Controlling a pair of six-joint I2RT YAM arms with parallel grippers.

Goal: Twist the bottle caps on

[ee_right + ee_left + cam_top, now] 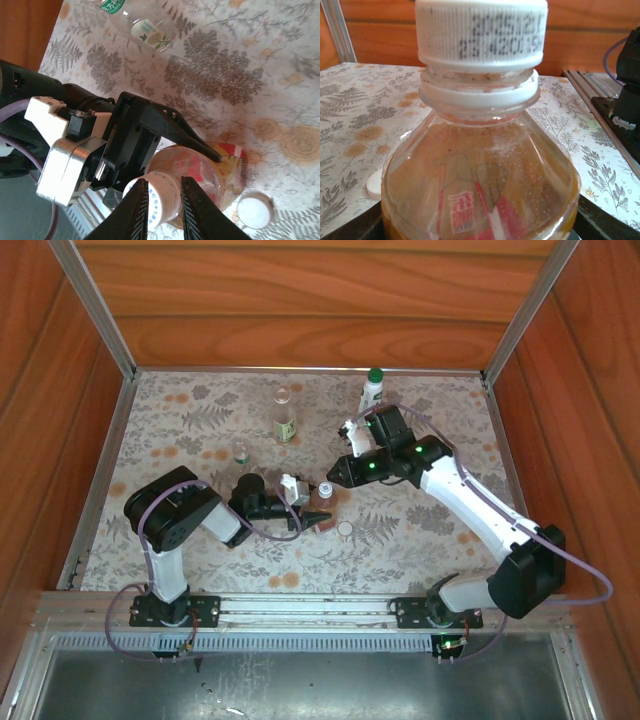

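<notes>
— Bottle from above?
— We see the amber bottle (324, 524) on the tabletop (200, 410), clamped in the left hand (318, 513).
— Left wrist?
— We find its white cap (480, 35) seated on the neck.
— Right wrist?
— We see the right hand (162, 212) near that cap; a loose cap (255, 211) lies just beside the bottle.

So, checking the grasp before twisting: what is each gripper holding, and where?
Left gripper clamps the amber-liquid clear plastic bottle around its body; right gripper holds nothing, near its white ribbed screw cap.
</notes>
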